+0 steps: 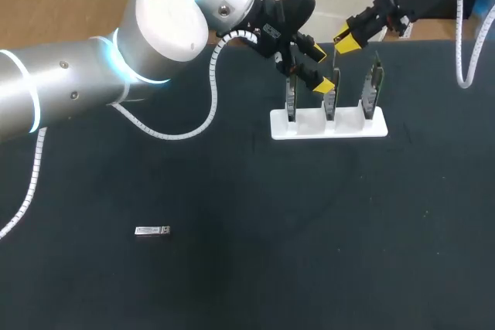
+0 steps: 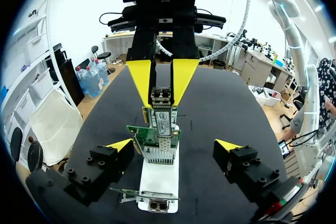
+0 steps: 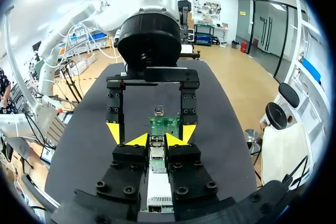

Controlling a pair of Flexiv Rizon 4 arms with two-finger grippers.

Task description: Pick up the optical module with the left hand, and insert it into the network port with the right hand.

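Two grippers crowd the white rack near the table's far edge, and you're deep in the insertion step. Your right gripper is clamped on the optical module, holding it at the middle network card, by its port. How far in it sits, I can't tell. Your left gripper hangs spread wide, a finger on either side of that same card, gripping nothing. So the handover looks done to me. What's left, by my reading, is a straight push along the port's own line until the module seats, then a release. Watch the tilt: a skewed module could jam or rock the card in the rack. One more module-like piece lies well apart, toward the front-left corner.
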